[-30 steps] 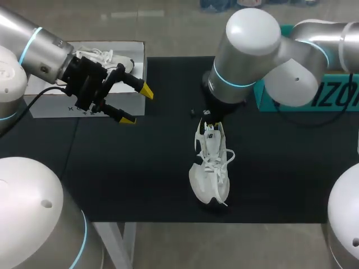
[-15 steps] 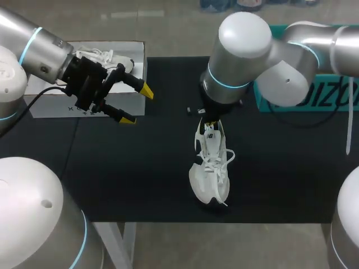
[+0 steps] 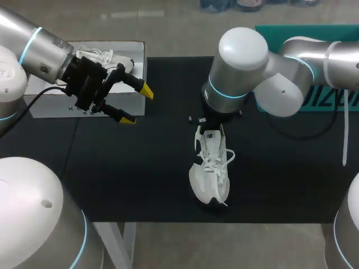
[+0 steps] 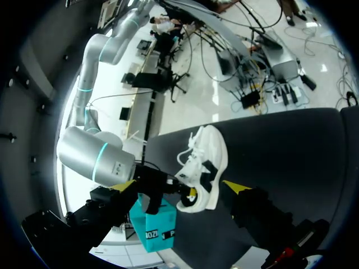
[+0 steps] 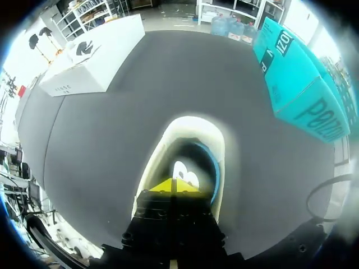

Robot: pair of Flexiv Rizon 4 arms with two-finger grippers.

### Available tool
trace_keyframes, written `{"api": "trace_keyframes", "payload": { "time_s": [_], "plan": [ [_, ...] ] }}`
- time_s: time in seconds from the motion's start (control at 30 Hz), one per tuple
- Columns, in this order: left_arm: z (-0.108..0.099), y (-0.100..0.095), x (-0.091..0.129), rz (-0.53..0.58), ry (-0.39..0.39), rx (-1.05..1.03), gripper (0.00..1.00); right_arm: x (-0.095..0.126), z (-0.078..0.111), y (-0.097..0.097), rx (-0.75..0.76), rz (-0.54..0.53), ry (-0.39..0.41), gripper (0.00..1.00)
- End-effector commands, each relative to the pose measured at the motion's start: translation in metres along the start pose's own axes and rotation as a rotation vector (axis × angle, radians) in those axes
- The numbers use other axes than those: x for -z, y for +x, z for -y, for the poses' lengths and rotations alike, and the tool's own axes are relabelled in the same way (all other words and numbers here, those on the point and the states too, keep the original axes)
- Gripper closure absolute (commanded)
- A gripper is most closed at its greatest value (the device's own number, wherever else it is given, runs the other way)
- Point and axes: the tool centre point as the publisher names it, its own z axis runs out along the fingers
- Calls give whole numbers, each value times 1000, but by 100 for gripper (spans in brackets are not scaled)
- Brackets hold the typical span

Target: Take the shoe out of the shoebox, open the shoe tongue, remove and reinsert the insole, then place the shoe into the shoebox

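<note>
A white shoe (image 3: 210,168) lies out of the box on the black table (image 3: 129,174), a little right of the middle, with its toe toward the near edge and its heel toward the far edge. The right arm reaches in from the far right, and the right gripper (image 3: 210,125) points down into the heel opening. In the right wrist view its yellow fingertips (image 5: 175,186) are pressed together, closed, just above the dark insole (image 5: 188,175) inside the shoe. The pictures do not show whether they pinch the insole's edge. Judging from this, the step in hand is pressing the insole back into the shoe. The next move likely calls for a firm push on it with the fingers shut, until it lies flat. The light shoe may shift under the push, as nothing holds it down. The left gripper (image 3: 137,105) hangs well to the left with its jaws wide open and nothing between them, just in front of the white shoebox (image 3: 50,101) at the far left corner. A second white shoe (image 3: 104,56) sits in that box. A teal box (image 5: 297,84) stands at the far right, behind the right arm and well clear of the shoe. Nothing lies on the table between the shoe and the shoebox.
</note>
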Motion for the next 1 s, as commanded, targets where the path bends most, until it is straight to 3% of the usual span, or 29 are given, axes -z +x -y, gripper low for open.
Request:
{"api": "trace_keyframes", "payload": {
  "time_s": [0.03,0.27,0.63,0.83,1.0],
  "plan": [
    [0,0,0,-3,-1,0,0,-18,3,3,0,-14,4,100],
    [0,0,0,-3,-1,0,0,-19,5,0,0,-22,10,100],
    [0,0,0,-3,-1,0,0,36,-14,-12,21,25,-87,100],
    [0,0,0,-3,-1,0,0,31,-15,-25,31,46,-82,100],
    [0,0,0,-3,-1,0,0,13,-11,-31,37,53,-53,100]
  ]
}}
